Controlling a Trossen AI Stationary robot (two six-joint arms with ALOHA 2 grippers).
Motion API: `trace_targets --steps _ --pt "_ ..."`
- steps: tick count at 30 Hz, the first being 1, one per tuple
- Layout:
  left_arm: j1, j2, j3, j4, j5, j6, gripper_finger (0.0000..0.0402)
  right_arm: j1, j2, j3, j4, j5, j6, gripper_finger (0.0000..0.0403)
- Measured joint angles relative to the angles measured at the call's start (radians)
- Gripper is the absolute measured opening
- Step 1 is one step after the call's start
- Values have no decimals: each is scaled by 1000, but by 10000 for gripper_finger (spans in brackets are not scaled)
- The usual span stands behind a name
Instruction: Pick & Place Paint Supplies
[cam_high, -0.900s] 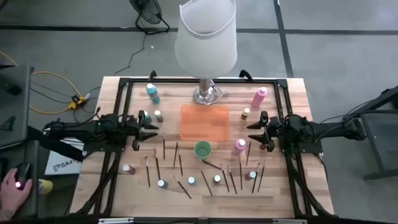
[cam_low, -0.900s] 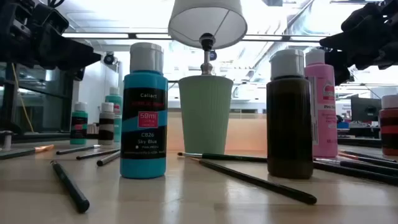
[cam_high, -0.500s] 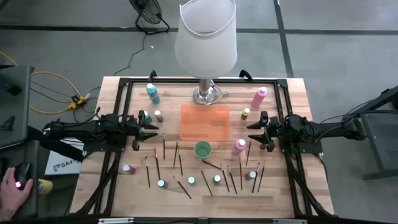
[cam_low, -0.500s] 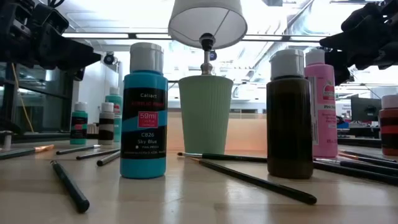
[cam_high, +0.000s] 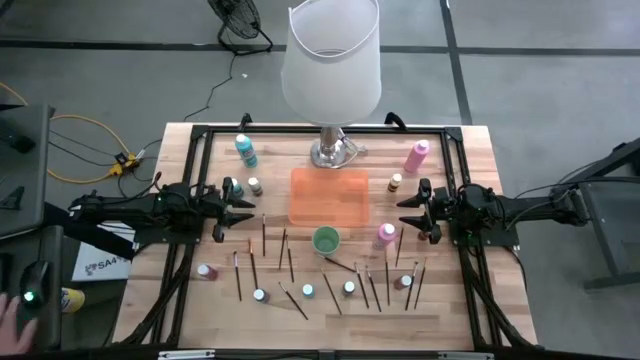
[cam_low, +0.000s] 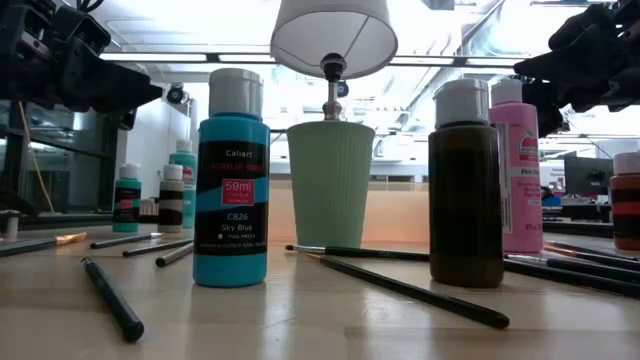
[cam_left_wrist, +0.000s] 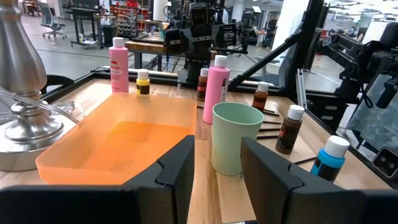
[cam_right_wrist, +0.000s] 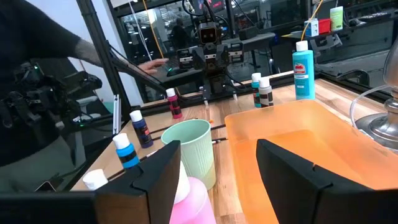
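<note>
Over the wooden table (cam_high: 470, 150), both arms reached inward from opposite sides, stretched out level and facing each other across the middle. The left gripper (cam_high: 245, 211) hung above the boards with its fingers (cam_left_wrist: 171, 171) apart and nothing between them. Straight ahead of it lay the orange tray (cam_high: 329, 196), and just beside the tray stood the green cup (cam_high: 325, 240). Two small bottles (cam_high: 255, 186) stood near its tip, and a teal bottle (cam_high: 245, 150) stood farther off toward the lamp (cam_high: 332, 70).

The right gripper (cam_high: 404, 212) was held the same way, fingers (cam_right_wrist: 155, 171) spread and empty, clear of the tabletop. A pink bottle (cam_high: 385, 235) stood just beside its tip, on the near side, with the cup beyond that. A small white-capped yellow bottle (cam_high: 396, 182) stood close on its other side, and a taller pink bottle (cam_high: 416, 155) stood farther out toward the table's back corner.

Between and in front of the two grippers, thin dark brushes (cam_high: 263, 236) lay scattered flat on the wood, with more small paint bottles (cam_high: 308, 290) standing upright among them. From table height, a sky blue bottle (cam_low: 231, 180) and a dark brown bottle (cam_low: 465, 185) stood either side of the cup.
</note>
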Motion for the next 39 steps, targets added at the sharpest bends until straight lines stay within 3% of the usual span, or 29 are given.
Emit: trace_targets --steps 39 --pt "0 0 0 0 0 0 126 0 0 0 3 -4 22 205"
